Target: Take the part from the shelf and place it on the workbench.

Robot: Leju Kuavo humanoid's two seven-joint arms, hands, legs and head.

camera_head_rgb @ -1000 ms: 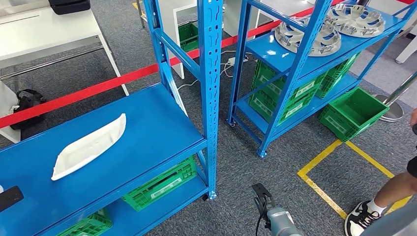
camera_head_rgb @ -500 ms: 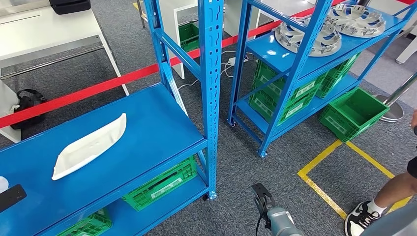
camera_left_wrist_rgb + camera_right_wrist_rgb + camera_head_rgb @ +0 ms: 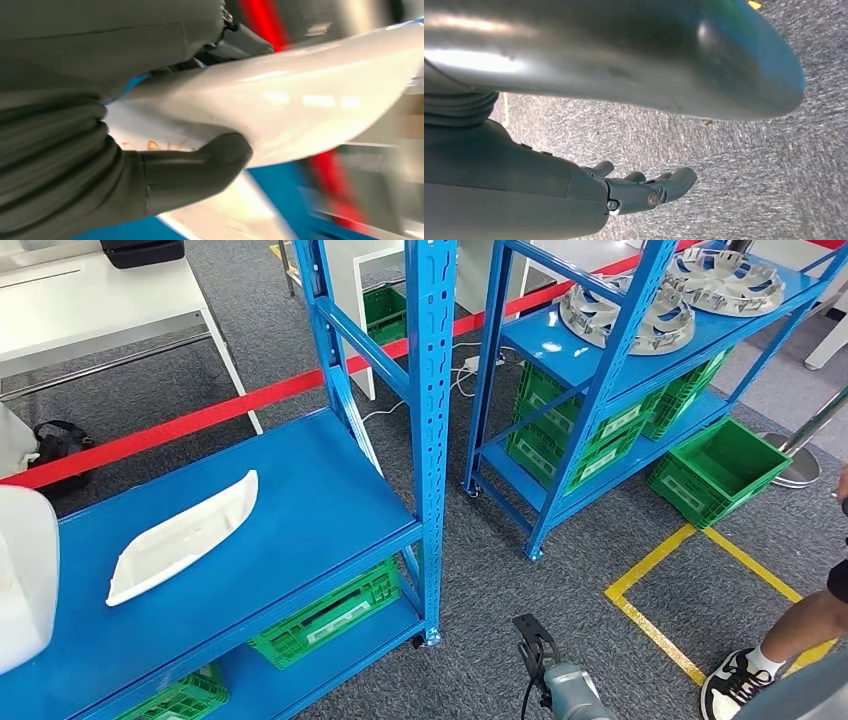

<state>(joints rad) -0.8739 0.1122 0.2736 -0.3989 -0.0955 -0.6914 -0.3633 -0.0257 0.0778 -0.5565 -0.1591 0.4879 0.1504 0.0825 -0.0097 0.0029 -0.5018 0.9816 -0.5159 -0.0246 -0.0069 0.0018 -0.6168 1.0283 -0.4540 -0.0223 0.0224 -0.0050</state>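
Note:
My left hand (image 3: 150,155) grips a white curved plastic part (image 3: 300,110), with the thumb (image 3: 210,162) pressed on its edge and the darker fingers behind it. In the head view this held part (image 3: 22,580) rises at the left edge, above the blue shelf board (image 3: 300,490). A second white part (image 3: 180,537) lies flat on that board. My right hand (image 3: 644,190) hangs over the grey carpet, its fingers loosely apart and holding nothing.
A blue upright post (image 3: 430,430) stands at the shelf's right front corner. A second blue rack (image 3: 560,350) carries silver wheel covers (image 3: 625,315). Green crates (image 3: 715,470) sit below and beside it. Red barrier tape (image 3: 200,420), a white table (image 3: 90,310) and a person's leg (image 3: 790,635) are near.
The held white part has risen into the head view at the left edge, where only a dark bit of my left hand showed before. The part on the shelf has not moved.

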